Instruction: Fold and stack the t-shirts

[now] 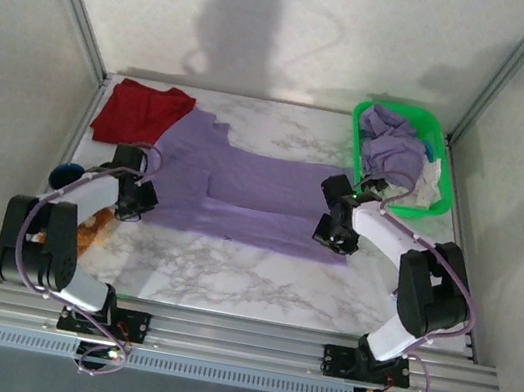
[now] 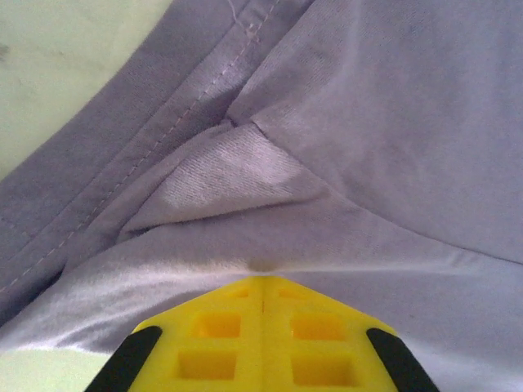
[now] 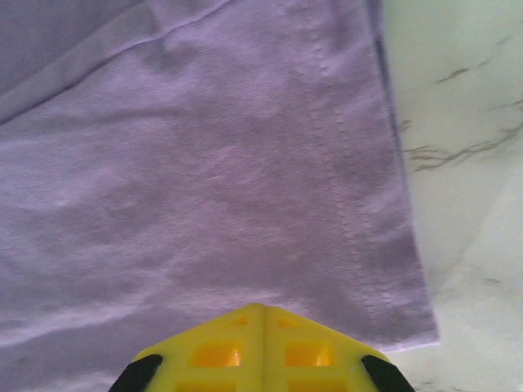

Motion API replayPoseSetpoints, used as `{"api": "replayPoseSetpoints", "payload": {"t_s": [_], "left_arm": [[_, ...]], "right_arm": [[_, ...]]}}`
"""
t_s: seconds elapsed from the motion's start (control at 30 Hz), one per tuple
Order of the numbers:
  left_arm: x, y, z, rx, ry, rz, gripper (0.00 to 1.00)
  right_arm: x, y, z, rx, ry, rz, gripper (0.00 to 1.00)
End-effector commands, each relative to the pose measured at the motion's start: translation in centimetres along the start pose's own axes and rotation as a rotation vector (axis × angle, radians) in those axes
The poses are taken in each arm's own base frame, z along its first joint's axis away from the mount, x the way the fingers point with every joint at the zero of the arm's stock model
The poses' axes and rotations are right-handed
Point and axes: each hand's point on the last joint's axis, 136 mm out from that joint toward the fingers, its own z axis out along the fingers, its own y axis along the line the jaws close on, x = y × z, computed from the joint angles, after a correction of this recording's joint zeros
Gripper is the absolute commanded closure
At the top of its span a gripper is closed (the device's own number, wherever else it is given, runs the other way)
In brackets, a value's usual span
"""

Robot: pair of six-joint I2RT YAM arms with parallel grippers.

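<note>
A lavender-purple short-sleeved cloth t-shirt (image 1: 242, 193) lies spread flat across the middle of the white marble-patterned table (image 1: 227, 276), its hem toward the right and a sleeve reaching to the far left. There it lies close to a folded dark red cloth t-shirt (image 1: 140, 112) in the far-left corner. In the far-right corner a green plastic basket (image 1: 357, 137) holds a heap of purple cloth tees (image 1: 392, 148) and some white cloth (image 1: 432, 180); it stands just beyond the right arm's wrist. A small brown fuzzy toy (image 1: 94, 227) lies beside the left arm's forearm, near the left edge. The 2 arms reach inward and down from their bases, elbows bent outward. The left gripper (image 1: 143, 197) sits on the shirt's near-left edge and the right gripper (image 1: 330, 230) on its near-right corner. In the left wrist view the left gripper (image 2: 261, 282) has its yellow fingers pressed together, pinching a puckered fold beside a stitched seam. In the right wrist view the right gripper (image 3: 261, 309) is likewise closed on the cloth just inside the stitched hem, with bare marble to its right. The near half of the table is open marble between the arms.
</note>
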Motion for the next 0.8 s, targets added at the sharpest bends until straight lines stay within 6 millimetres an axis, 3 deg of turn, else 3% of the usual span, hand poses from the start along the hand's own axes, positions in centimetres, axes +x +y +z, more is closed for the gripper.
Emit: {"api": "replayPoseSetpoints", "payload": {"t_s": [0.0, 0.1, 0.23, 0.43, 0.53, 0.77], "left_arm": [[0.1, -0.7, 0.6, 0.009, 0.042, 0.061, 1.0], [0.4, -0.1, 1.1, -0.036, 0.08, 0.09, 1.0], [1.0, 0.2, 1.6, -0.058, 0.124, 0.089, 1.0], [2.3, 0.7, 2.1, -0.093, 0.186, 0.068, 1.0], [3.1, 1.1, 2.0, -0.11, 0.195, 0.052, 1.0], [6.1, 2.9, 1.2, -0.163, 0.223, 0.028, 1.0]], "right_arm": [[0.5, 1.3, 0.3, -0.071, 0.013, 0.035, 1.0], [0.6, 1.5, 1.2, -0.069, 0.032, 0.043, 1.0], [1.3, -0.7, 2.5, 0.034, 0.042, 0.09, 1.0], [4.2, -2.9, 3.9, 0.085, 0.112, 0.129, 1.0], [5.1, -4.6, 3.6, 0.137, 0.114, 0.137, 1.0], [8.1, -6.1, 2.9, 0.101, 0.153, 0.175, 1.0]]}}
